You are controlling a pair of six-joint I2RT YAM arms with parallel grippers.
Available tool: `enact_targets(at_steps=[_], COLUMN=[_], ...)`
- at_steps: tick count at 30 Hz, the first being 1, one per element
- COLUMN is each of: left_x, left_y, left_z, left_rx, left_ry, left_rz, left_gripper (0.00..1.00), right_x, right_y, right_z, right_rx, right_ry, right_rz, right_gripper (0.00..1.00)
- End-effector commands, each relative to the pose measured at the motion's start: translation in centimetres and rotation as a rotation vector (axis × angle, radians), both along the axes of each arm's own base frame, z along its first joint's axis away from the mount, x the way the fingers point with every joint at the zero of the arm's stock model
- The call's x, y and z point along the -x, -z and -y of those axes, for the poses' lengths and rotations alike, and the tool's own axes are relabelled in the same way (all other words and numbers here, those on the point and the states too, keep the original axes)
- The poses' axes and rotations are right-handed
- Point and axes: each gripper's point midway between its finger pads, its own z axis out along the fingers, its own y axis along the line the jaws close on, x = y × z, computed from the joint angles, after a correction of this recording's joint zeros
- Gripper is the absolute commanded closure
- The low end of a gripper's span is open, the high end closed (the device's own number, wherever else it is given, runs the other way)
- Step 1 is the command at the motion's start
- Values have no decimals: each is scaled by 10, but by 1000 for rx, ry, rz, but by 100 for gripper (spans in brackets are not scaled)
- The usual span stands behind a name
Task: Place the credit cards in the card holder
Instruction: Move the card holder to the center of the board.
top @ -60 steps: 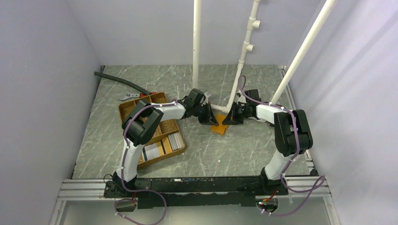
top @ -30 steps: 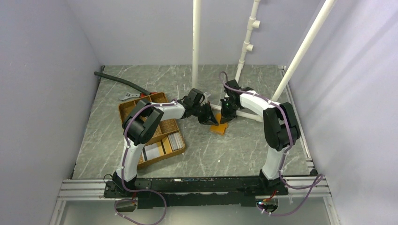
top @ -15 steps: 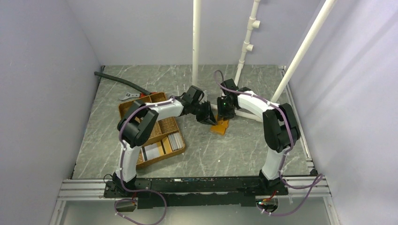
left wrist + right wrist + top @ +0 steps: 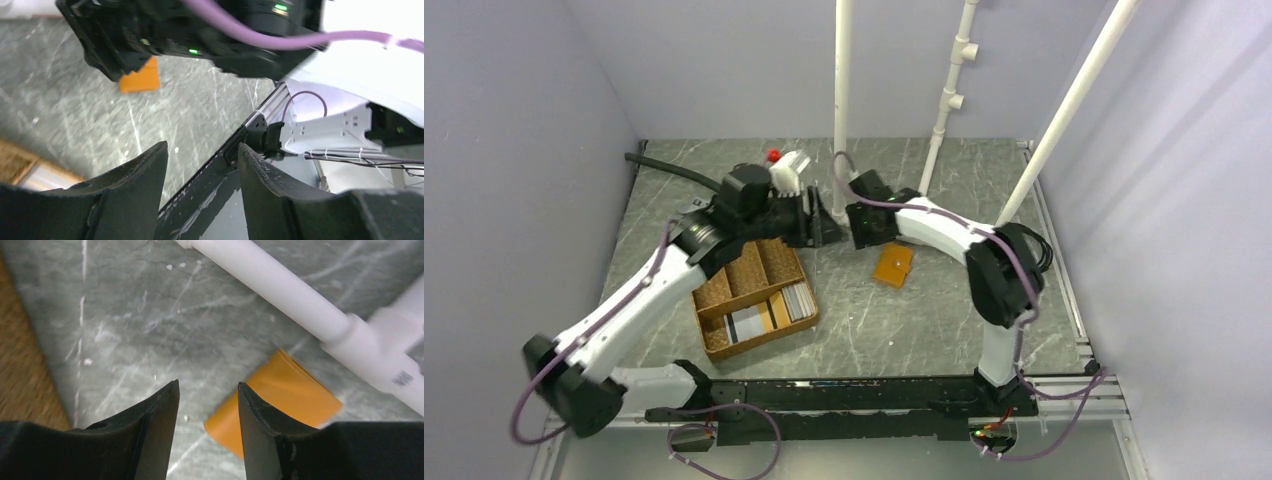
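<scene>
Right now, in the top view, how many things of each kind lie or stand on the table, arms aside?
Card holder: 1
Tray: 1
Card piles in the tray: 2
Black hose: 1
Upright white pipes: 3
Wrench: 1
Black cable coil: 1
Total: 10

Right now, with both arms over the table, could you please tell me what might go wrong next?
1. The left gripper is well above the right gripper, both open and empty. A reach by either could make them collide.
2. The card holder lies loose on the table, held by neither gripper, so it may slide when a card is pushed in.
3. The white pipe runs right beside the card holder, and the right gripper could knock it.
</scene>
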Motion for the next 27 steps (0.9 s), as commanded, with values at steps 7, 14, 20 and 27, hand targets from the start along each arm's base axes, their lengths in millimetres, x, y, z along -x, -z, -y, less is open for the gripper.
enact_targets(at_steps=[7,14,20,27], left_x=[50,54,57,59], left_y=[20,21,12,13], left_z=[-67,-53,-43,-41], left_rx=[-66,-36,9,9], left_ry=[-146,-63,-12,9], left_rz=[-26,-34,-21,-20], left_gripper=[37,38,38,36], right_x=[21,77,123,120], right_y=[60,58,36,-23], right_z=[62,147,176,111], right_rx=[521,468,268,-30], right_ry=[190,458,627,291], right_rz=[32,-63,-56,78], right_gripper=[50,51,51,33])
